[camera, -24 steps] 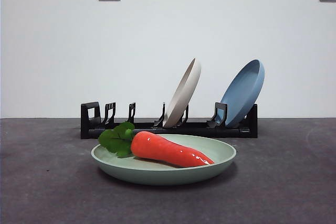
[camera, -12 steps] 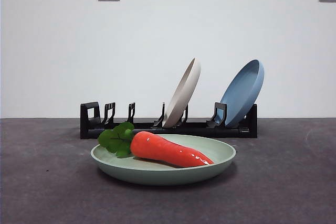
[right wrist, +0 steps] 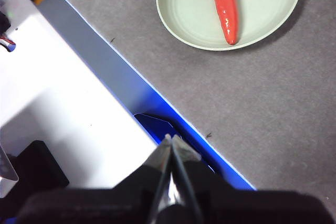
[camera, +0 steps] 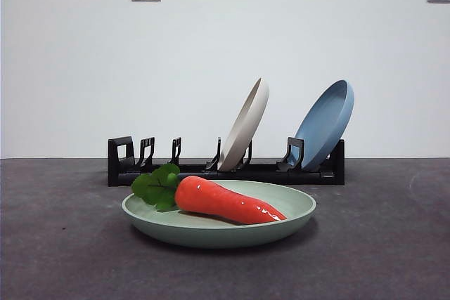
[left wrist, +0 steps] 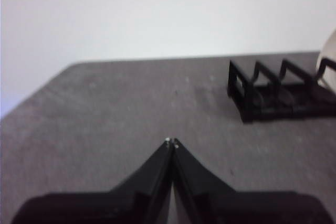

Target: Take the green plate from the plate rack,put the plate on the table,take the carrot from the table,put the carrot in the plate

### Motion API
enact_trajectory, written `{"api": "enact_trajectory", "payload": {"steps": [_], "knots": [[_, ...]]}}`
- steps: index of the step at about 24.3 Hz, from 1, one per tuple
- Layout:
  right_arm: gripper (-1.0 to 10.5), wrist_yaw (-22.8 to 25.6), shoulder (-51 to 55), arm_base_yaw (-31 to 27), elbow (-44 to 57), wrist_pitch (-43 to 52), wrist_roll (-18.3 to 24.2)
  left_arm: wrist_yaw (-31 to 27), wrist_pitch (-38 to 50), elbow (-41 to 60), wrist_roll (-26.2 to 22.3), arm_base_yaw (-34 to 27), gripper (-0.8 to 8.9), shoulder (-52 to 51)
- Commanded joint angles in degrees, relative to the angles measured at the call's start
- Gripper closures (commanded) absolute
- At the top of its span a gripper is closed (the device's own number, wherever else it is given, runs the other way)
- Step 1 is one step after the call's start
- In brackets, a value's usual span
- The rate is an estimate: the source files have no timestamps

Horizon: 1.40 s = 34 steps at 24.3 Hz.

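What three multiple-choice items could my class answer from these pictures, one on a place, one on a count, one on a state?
1. Where is the carrot?
A. in the green plate
B. on the table
C. in the plate rack

2. How many plates stand in the rack?
A. one
B. two
C. three

3. How is the left end effector?
A. gripping the carrot
B. wide open
C. shut, holding nothing

Key: 1 A, the carrot lies inside the rim; 2 B, the cream-white plate and the blue plate; 3 C, its tips meet over bare table.
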<state>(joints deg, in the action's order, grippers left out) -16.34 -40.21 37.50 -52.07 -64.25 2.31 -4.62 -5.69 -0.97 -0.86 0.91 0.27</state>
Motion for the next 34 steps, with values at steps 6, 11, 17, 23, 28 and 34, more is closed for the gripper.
{"api": "enact_trajectory", "payload": {"steps": [6,11,17,23,28,34], "knots": [[9.5,0.1,0.0,0.1,0.2,0.3,-0.3,5.4,-5.0,0.7,4.5,-0.3,8.17,-0.2],[9.5,0.1,0.0,0.1,0.2,0.3,-0.3,6.2,-4.8,0.7,5.2,-0.3,8.17,-0.2],[9.5,0.1,0.0,0.1,0.2,0.3,-0.3,6.3,-4.8,0.7,5.2,-0.3,8.17,-0.2],[9.5,0.1,0.0,0.1,0.2,0.3,-0.3,6.3,-4.8,0.7,5.2,-0.3,8.17,-0.2],[9.5,0.2,0.2,0.1,0.2,0.2,-0.3,6.3,-4.8,0.7,5.2,-0.3,8.17,-0.2],[9.5,1.2,5.9,-6.0,0.9,9.2,5.8,6.3,-4.8,0.7,5.2,-0.3,8.17,-0.2]]}}
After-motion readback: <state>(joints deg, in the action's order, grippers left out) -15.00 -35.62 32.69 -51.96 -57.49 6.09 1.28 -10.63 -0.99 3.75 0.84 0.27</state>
